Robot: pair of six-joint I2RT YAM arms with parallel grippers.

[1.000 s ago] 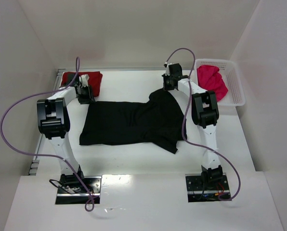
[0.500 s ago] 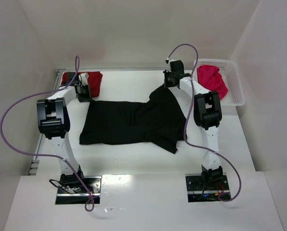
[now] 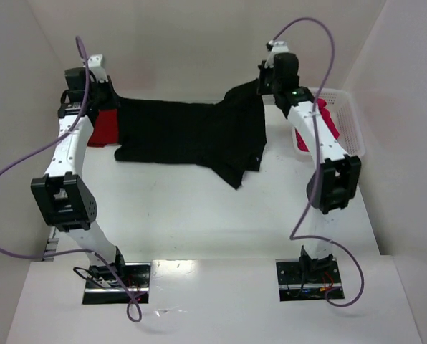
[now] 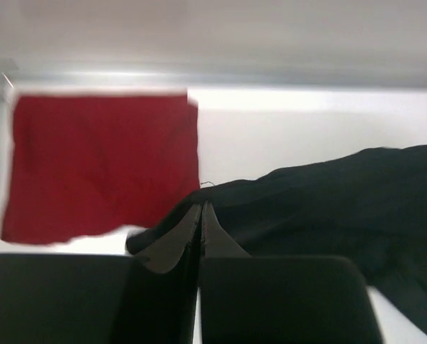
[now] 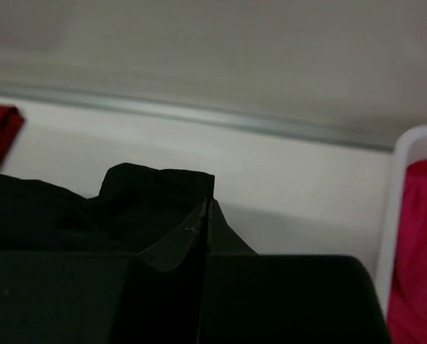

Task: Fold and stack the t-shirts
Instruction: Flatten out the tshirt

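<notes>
Holding black t-shirt taut beside dark red t-shirt for folding, with left gripper and right gripper clamped on it.

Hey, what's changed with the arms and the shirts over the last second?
The left gripper closed on the black t-shirt at its far left edge; the right gripper already held the far right end. Both arms then rose and swung toward the back wall, lifting the shirt's far edge between them. The dark red t-shirt and the pink-red t-shirt in the basket stayed put.
</notes>
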